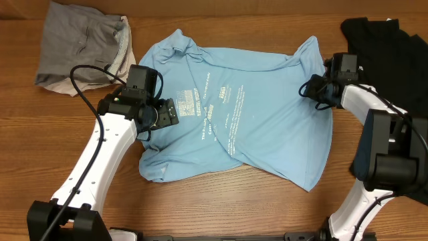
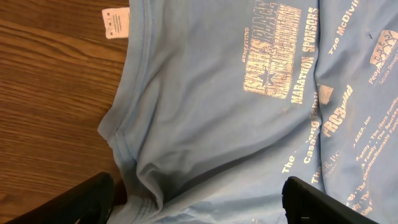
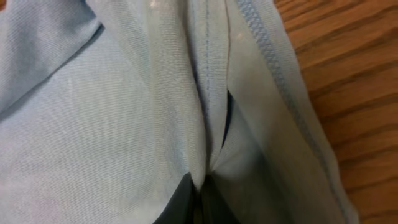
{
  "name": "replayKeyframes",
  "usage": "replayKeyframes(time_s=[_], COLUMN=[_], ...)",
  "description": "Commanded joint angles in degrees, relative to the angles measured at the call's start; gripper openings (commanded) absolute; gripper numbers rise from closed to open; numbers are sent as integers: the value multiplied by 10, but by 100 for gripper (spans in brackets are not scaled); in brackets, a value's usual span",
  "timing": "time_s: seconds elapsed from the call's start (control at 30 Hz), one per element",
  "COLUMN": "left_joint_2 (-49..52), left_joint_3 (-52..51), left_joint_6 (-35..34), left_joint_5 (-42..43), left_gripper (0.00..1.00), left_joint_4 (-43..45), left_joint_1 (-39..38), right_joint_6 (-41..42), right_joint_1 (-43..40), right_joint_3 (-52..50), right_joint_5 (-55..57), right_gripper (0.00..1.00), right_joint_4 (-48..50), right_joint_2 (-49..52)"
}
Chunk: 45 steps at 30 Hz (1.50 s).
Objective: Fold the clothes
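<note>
The light blue T-shirt (image 1: 247, 120) with pale lettering lies spread and wrinkled in the middle of the table. My left gripper (image 1: 168, 114) is open over its left side. In the left wrist view the two fingers (image 2: 199, 202) stand wide apart with a rumpled fold of the shirt (image 2: 236, 124) between them, and a white tag (image 2: 115, 22) shows at the hem. My right gripper (image 1: 311, 87) is at the shirt's upper right corner. In the right wrist view its fingers (image 3: 200, 190) are shut on a pinched fold of blue cloth (image 3: 124, 124).
A grey and beige pile of clothes (image 1: 80, 47) lies at the back left. A black garment (image 1: 394, 47) lies at the back right, close behind my right arm. Bare wooden table (image 1: 227, 201) runs along the front.
</note>
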Motion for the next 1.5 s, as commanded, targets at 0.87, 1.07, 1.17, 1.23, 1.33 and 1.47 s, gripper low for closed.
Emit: replayKeyframes(time_s=[0.87,1.07,1.17,1.23,1.33,1.47], left_joint_2=[2,2,0,-4,-25,-80], left_joint_3=[41,129,163,183,196,196], left_joint_6=[31,50,52,55,56,56], left_joint_5=[-8,50,56,55,55,53], left_gripper=[89,89,89,89,90,92], left_joint_4=[4,-14,-46,-75,-118,-164], left_joint_1=[-1,-2,-2,-2,-2,-2], right_joint_6=[42,95,95,95,95,95], right_joint_1=[-9,-9,-9,-9,-9,-9], right_joint_3=[270,303,303,303,303,303], right_joint_5=[80,51,51,51,51,51], right_gripper=[100,100,100,100,100,100], right_joint_4=[-254,-412,-457,-479,-519,-589], right_joint_2=[-77,-188,-240,-271,-325,-381])
